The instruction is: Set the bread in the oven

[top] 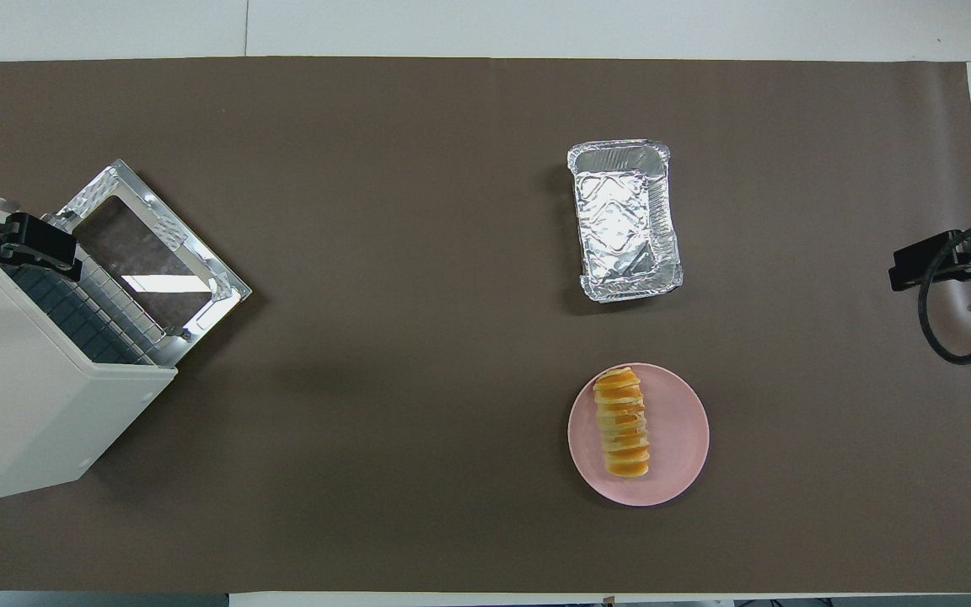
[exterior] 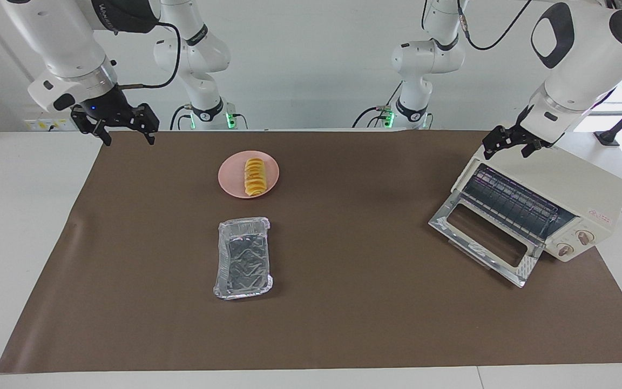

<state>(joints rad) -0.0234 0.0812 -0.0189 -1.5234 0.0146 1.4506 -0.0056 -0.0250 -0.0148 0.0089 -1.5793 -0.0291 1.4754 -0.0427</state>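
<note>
The bread is a ridged golden-yellow loaf lying on a round pink plate; it also shows in the overhead view. The cream-white oven stands at the left arm's end of the table with its glass door dropped open and its wire rack showing. My left gripper hangs open and empty over the oven's top front edge. My right gripper is open and empty, raised over the mat's edge at the right arm's end, well apart from the bread.
An empty crinkled foil tray lies on the brown mat, farther from the robots than the plate. The oven, foil tray and plate also show in the overhead view.
</note>
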